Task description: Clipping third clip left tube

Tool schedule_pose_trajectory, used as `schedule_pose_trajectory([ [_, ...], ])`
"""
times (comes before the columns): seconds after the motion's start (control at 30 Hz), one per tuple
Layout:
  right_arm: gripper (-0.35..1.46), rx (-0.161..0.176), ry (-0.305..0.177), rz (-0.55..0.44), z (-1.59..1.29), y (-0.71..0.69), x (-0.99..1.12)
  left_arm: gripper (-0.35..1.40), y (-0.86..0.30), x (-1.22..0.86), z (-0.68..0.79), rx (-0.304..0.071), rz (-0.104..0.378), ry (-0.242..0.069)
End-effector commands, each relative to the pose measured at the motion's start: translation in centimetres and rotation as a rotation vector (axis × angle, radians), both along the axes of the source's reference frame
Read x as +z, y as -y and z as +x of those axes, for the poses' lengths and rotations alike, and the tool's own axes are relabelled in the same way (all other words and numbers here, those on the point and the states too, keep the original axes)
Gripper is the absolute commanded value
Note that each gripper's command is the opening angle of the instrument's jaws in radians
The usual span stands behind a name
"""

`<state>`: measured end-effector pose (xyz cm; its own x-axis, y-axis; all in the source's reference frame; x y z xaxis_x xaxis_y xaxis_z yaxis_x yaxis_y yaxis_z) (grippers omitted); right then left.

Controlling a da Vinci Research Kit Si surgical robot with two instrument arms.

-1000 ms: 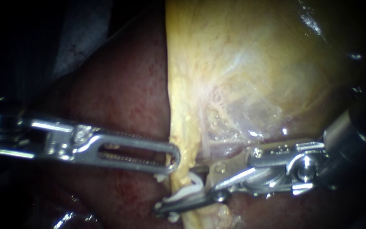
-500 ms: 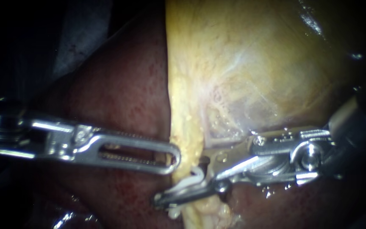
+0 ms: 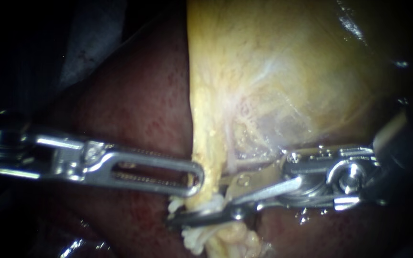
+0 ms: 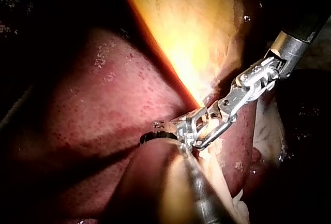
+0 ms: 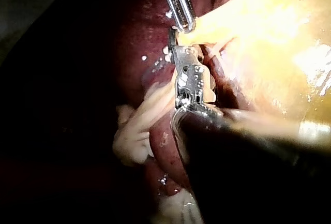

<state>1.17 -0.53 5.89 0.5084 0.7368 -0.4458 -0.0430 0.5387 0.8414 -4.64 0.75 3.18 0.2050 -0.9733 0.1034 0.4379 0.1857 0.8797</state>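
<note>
Right instrument [image 3: 199,210] clamps a clip [image 3: 212,205] across the tube [image 3: 209,157]; left instrument [image 3: 194,179] holds the tube's edge.

The right instrument's jaws stand narrow, one on each side of the tube, which hides part of the far one. The white piece pressed between them looks like the clip, though little of it shows. The left instrument's slotted jaws lie together on the tube's near edge, just above the right instrument's tips, and the right wrist view shows the yellow tissue drawn to a point at them. The tube runs from the gallbladder [image 3: 283,76], which spreads beyond both tips, down between the two instruments. Liver [image 3: 139,105] lies under and behind the left instrument's jaws. Frayed pale tissue [image 3: 192,241] hangs just below the right instrument's lower jaw. In the right wrist view that instrument's own dark shaft covers much of the tissue behind its jaws.
</note>
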Motion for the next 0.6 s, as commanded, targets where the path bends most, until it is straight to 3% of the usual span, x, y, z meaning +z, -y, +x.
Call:
schedule_pose_trajectory([
  [0.03,-0.14,0.003,0.002,0.007,0.00,0.00,0.01,-0.35,0.00,0.00,0.00,0.000,0.000,0.000],
  [0.6,-0.17,0.003,0.004,0.012,-0.02,-0.01,0.02,-0.35,0.00,0.00,-0.01,-0.001,0.000,0.000],
])
